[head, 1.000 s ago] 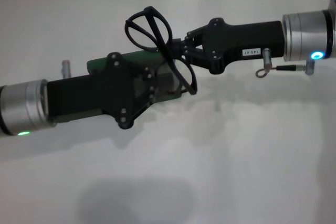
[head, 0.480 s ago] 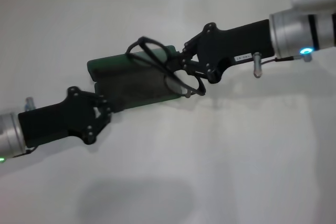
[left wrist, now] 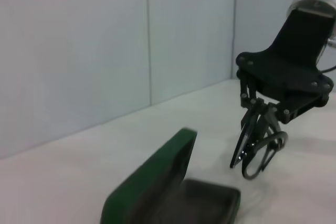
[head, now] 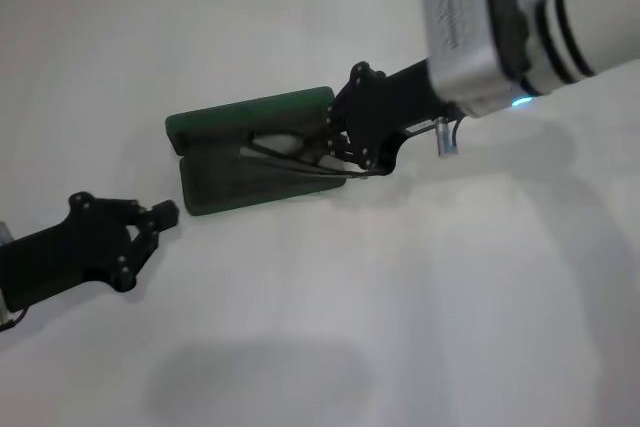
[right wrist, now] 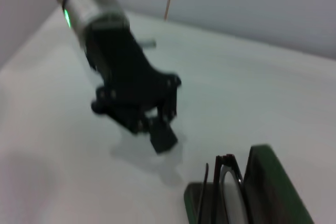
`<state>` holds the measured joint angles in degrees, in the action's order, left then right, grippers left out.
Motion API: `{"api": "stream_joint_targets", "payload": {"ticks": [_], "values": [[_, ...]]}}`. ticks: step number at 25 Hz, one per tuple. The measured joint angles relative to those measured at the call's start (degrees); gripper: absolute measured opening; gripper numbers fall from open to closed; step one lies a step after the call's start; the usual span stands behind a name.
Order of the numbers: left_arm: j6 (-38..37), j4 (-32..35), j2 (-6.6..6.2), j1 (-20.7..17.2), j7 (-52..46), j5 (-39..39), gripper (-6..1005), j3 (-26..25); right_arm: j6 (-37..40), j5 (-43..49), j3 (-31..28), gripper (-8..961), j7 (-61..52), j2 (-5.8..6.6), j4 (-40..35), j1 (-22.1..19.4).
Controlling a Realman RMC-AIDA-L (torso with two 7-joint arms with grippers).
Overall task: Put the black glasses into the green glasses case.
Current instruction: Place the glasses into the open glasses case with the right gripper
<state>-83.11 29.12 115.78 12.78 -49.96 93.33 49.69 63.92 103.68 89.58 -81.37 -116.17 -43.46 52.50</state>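
Right pincer [head: 335, 144] grips the black glasses [head: 300, 154] above the open green glasses case [head: 250, 152]; early release risks a temple catching the rim.

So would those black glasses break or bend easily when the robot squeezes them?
Probably a bit fragile: the black glasses have a very thin frame and slender arms, so hard squeezing might bend them. They look light, since the right end effector holds them by the bridge over the open green glasses case. Folded flat, they seem unlikely to roll.
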Motion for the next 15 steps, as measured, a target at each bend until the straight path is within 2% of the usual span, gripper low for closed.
{"api": "stream_joint_targets", "payload": {"ticks": [7,15], "values": [[2.4,0.18,-0.45,-2.06,-0.38,0.55,40,-0.04,-6.2,0.11,7.25,48,-0.02,-0.03,-0.96,0.57],[1.93,0.35,-0.79,-2.09,-0.33,0.63,42,-0.04,-13.1,-0.39,13.97,49,-0.77,-0.02,-2.34,1.24]]}}
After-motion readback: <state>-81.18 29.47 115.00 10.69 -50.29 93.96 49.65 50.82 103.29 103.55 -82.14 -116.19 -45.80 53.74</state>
